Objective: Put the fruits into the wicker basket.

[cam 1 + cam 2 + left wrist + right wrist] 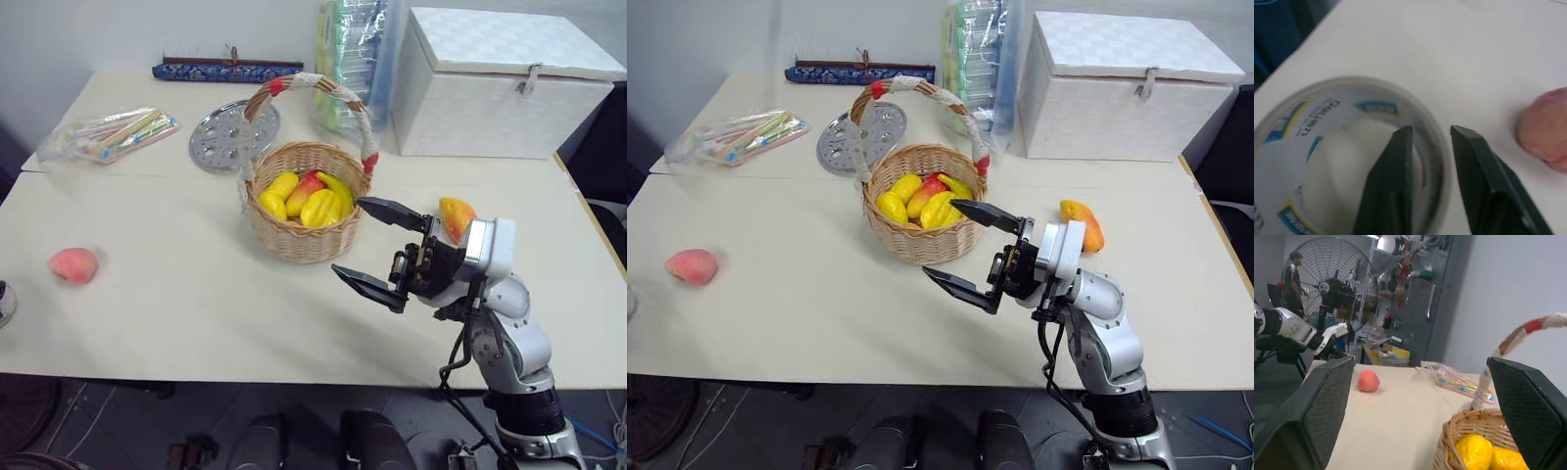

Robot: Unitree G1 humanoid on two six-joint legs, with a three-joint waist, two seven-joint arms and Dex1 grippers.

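Right gripper [377, 253] open beside wicker basket [299, 211]; mango [457, 217] behind wrist

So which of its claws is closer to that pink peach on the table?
The left claw: the peach lies just beside its fingertips on the table. The right claw hangs open across the table, by the wicker basket.

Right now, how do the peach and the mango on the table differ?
The peach is small, round and pink-red; the mango is larger, elongated, orange-red and yellow. The peach lies far out on the robot's left side of the table; the mango lies to the right of the wicker basket, behind the open right gripper. Both are still outside the basket.
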